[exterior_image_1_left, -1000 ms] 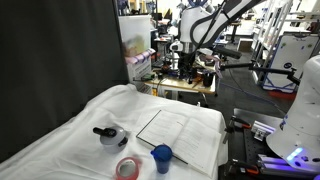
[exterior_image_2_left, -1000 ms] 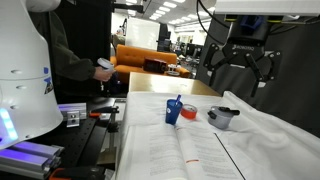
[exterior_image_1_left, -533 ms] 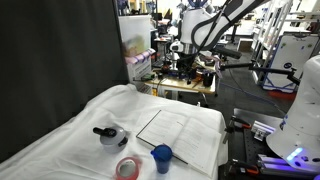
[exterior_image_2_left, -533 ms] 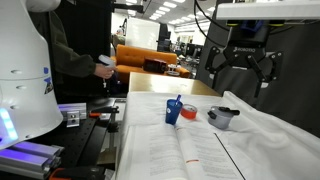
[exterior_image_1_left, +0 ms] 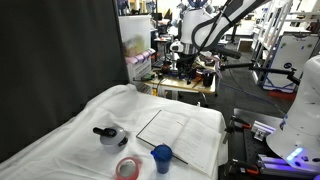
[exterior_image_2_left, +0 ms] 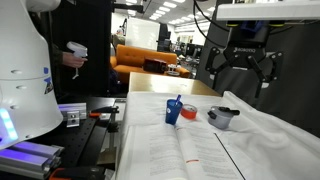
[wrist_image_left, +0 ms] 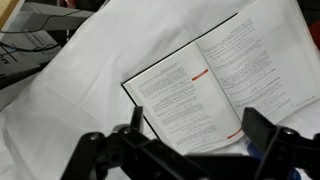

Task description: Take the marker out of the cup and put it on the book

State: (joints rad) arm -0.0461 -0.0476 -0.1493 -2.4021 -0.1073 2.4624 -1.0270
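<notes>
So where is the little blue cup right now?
In both exterior views the blue cup stands on the table at the edge of the open book, next to the pink-red tape ring.

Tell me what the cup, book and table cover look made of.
Cup: probably plastic, going by its uniform bright blue and smooth look. Book: paper, with matte white printed pages. Cover: white cloth, judging by its wrinkles and draped edges.
</notes>
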